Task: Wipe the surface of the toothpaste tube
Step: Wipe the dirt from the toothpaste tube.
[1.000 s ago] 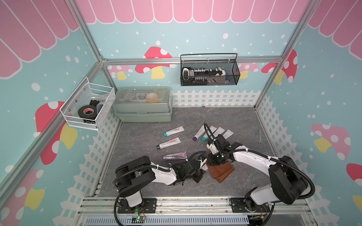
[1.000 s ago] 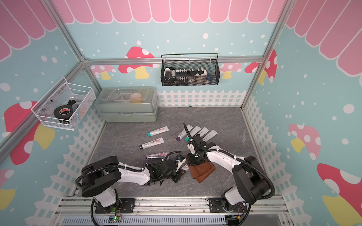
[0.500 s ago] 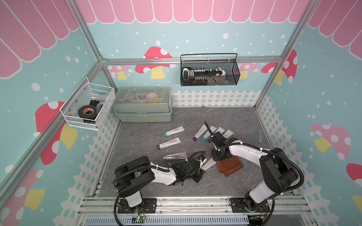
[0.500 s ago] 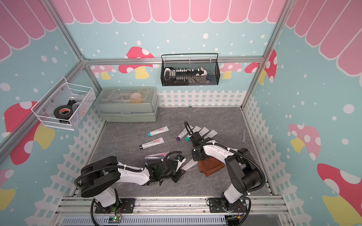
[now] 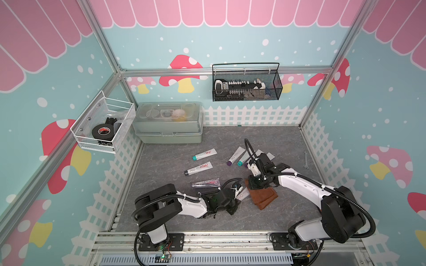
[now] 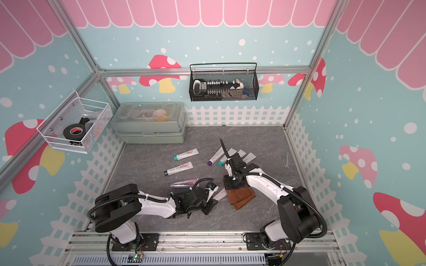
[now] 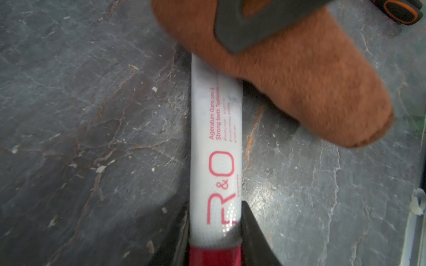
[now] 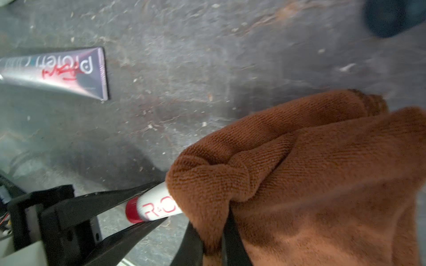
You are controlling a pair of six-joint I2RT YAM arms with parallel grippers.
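Clamping the toothpaste tube [image 7: 215,142] at its red-cap end, the left end effector [image 7: 215,205] is narrow, 1 black finger on each side of the white R&O body. Tube lies flat on the grey tabletop [image 7: 92,115], front-middle in both top views.

Right end effector [image 8: 211,221] is pinched tight on a bunched brown cloth [image 8: 311,172]; fabric bulges out either side of its 2 fingers. Cloth sits on the tube's far end, touching it and hiding that end; cap, logo and the small pink print are uncovered. In the left wrist view 1 grey finger of the right end effector presses into the top of the cloth. In both top views the rest of the cloth spreads on the tabletop just right of the tube, under the right wrist.

Silver tube [image 8: 57,71] with red scribble lies near, just behind the left end effector, not touching the held tube. Farther back toward centre: dark-capped tube [image 5: 198,169], then teal-capped tube [image 5: 204,154], both white. Tube cluster [image 5: 237,156] sits behind the right wrist, partly hidden by its cable; count unclear. Small wrench [image 5: 306,160] lies near the right fence.

Lidded green box [image 5: 169,124] in the back-left corner. Black mesh basket [image 5: 274,92] hangs on the back wall, contents too small to tell. White wire basket [image 5: 123,131] on the left wall holds a black tape roll [image 5: 102,131].
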